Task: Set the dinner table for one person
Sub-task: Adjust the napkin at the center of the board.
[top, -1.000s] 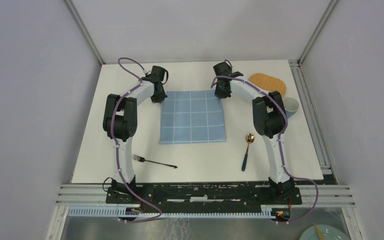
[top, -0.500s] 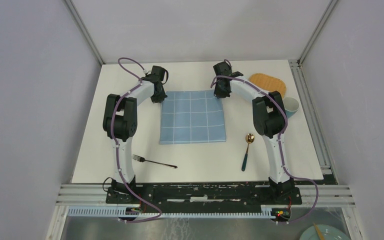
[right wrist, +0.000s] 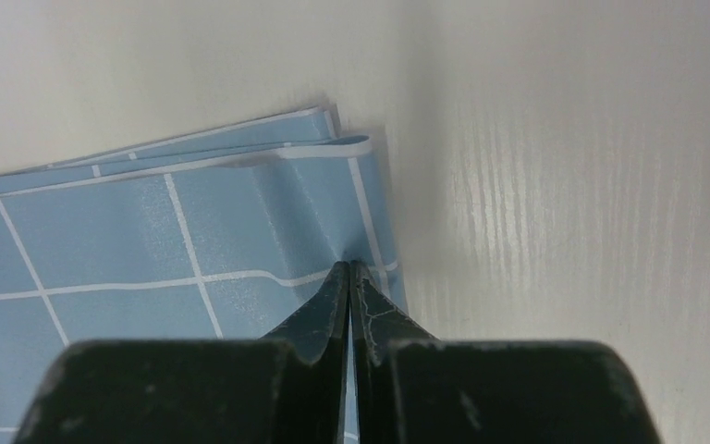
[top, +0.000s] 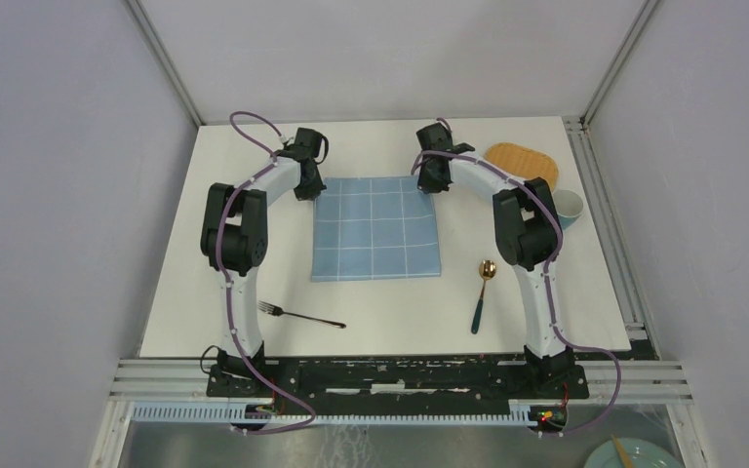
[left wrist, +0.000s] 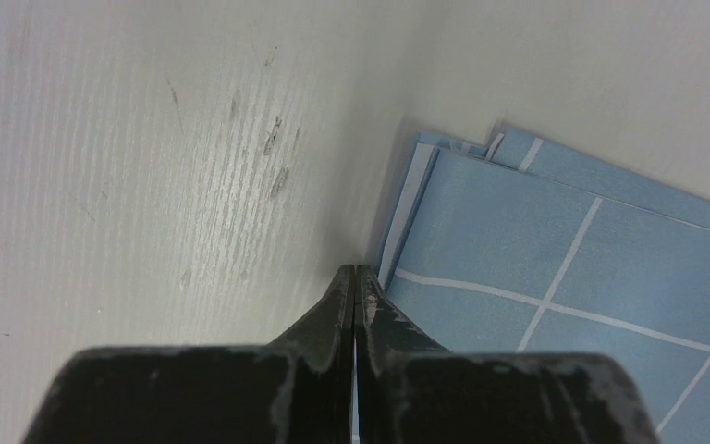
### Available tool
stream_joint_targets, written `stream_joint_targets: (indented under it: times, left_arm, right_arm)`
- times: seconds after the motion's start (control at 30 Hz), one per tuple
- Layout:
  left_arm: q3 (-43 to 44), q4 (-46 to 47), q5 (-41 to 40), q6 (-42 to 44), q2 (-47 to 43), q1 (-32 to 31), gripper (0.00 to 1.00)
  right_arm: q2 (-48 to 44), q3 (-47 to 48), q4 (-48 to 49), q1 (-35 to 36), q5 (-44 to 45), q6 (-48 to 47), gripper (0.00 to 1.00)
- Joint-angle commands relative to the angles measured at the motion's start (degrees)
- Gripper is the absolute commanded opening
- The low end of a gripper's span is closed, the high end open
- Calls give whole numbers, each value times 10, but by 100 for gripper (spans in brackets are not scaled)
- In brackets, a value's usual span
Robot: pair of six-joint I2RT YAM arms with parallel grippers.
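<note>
The left hand [left wrist: 352, 270] and right hand [right wrist: 348, 265] seemingly pinch far corners of the blue checked cloth [top: 377, 229]; release together, leaving it flat.

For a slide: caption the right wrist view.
Right gripper shut on a corner of the folded blue checked cloth on the white dinner table.

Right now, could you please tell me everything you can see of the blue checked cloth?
The blue checked cloth is light blue fabric with a thin white grid, folded in layers that show at its far corners. It lies mostly flat on the white tabletop. The right gripper is shut on its puckered far right corner; the left gripper, shut, meets its far left edge.
</note>
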Motion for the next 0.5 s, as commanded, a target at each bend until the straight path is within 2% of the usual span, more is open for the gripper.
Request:
stream_joint_targets:
  times: [0.0,0.13,0.23,0.47]
  left_arm:
    - [20,31,-37,-10,-51,0,2]
    - [0,51,-97,-4,-106,-10,3]
    - [-19,69,-117,0,-149,-18,4]
    - [-64,39,-51,-28,-213,-40,3]
  right_arm:
    - [-65,-23,31,5,19,-24,8]
    - [-109,-55,58,6,25,-34,16]
    - [-136,-70,61,9,25,-44,18]
    - [-186,-108,51,23,-11,-50,18]
